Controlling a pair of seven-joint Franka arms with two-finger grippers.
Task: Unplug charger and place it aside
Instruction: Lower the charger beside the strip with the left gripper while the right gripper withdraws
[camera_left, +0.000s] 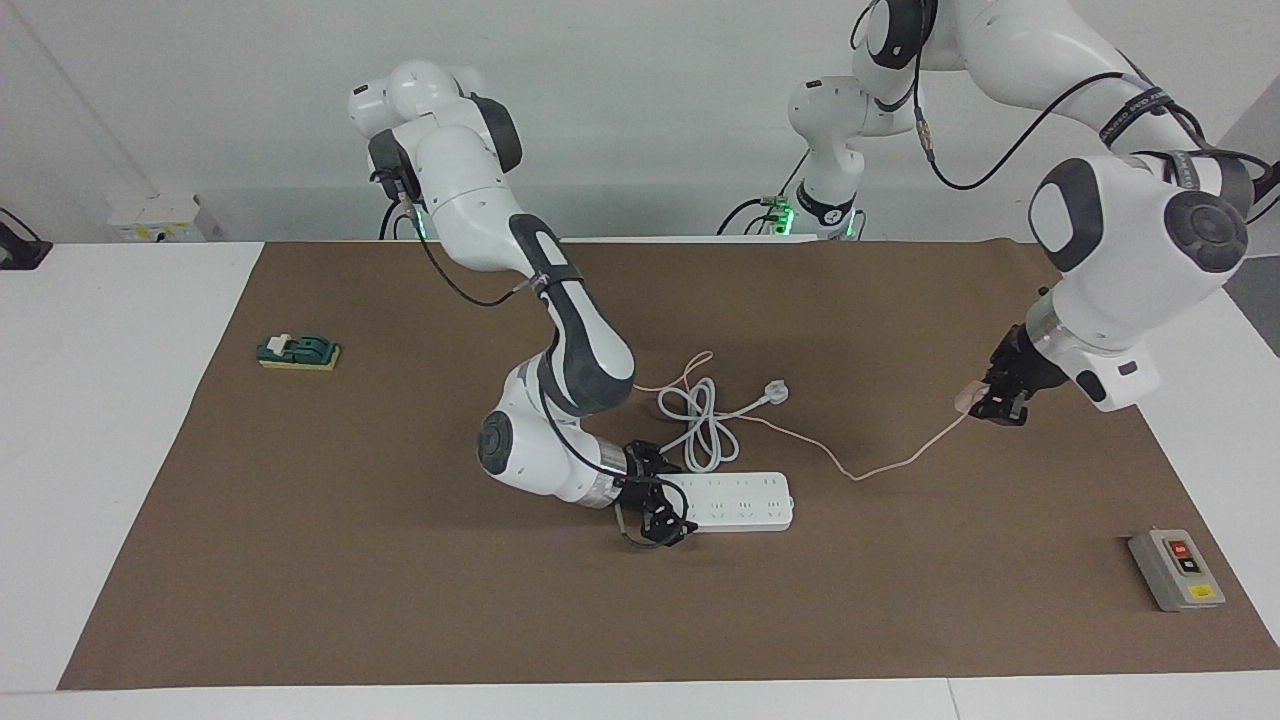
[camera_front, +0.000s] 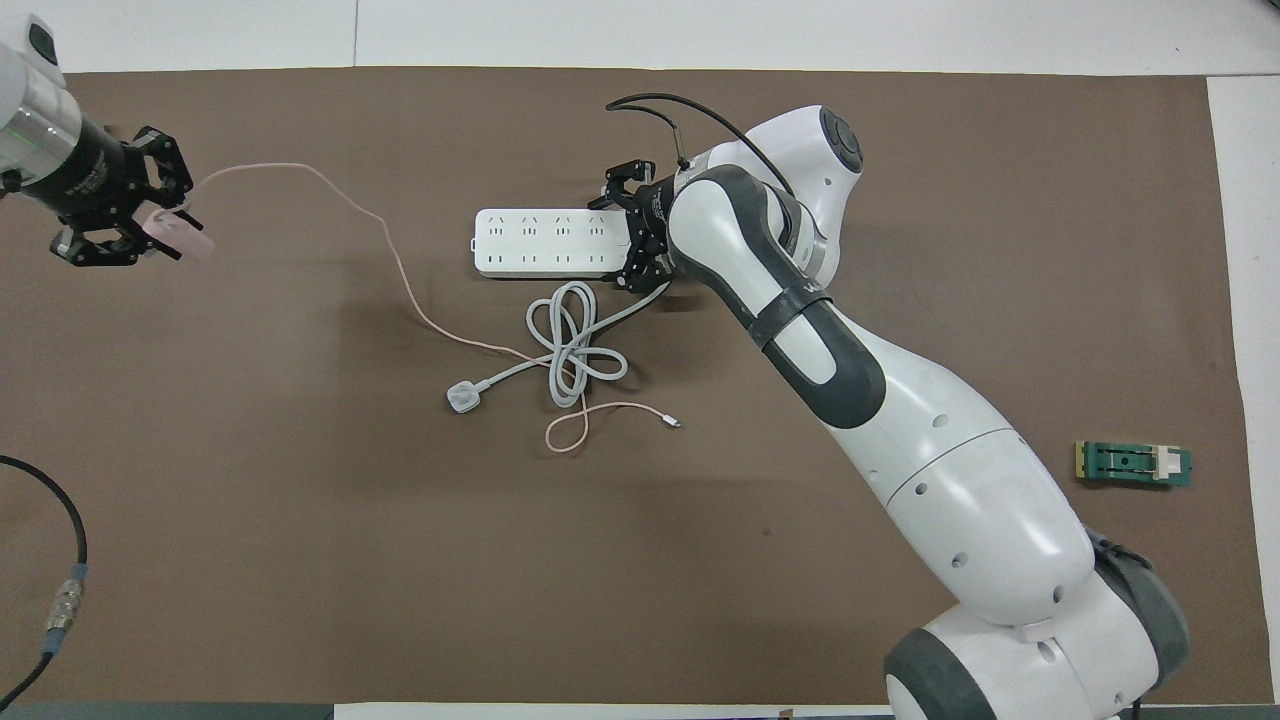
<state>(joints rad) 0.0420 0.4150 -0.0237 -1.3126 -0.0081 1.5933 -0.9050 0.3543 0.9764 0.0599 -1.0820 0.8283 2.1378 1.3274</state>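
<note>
My left gripper (camera_left: 992, 402) is shut on the charger (camera_left: 966, 397), a small pale-pink cube, and holds it above the mat toward the left arm's end of the table. It also shows in the overhead view (camera_front: 185, 238) in that gripper (camera_front: 172, 224). Its thin pink cable (camera_left: 880, 465) sags to the mat and trails back past the power strip (camera_left: 740, 500). My right gripper (camera_left: 670, 498) is open around the strip's end and rests low on the mat; it also shows from above (camera_front: 622, 235) on the strip (camera_front: 545, 243).
A coiled thick white cord (camera_left: 700, 425) with a white plug (camera_left: 777, 392) lies nearer to the robots than the strip. A green switch block (camera_left: 298, 352) sits toward the right arm's end. A grey button box (camera_left: 1177, 570) sits toward the left arm's end.
</note>
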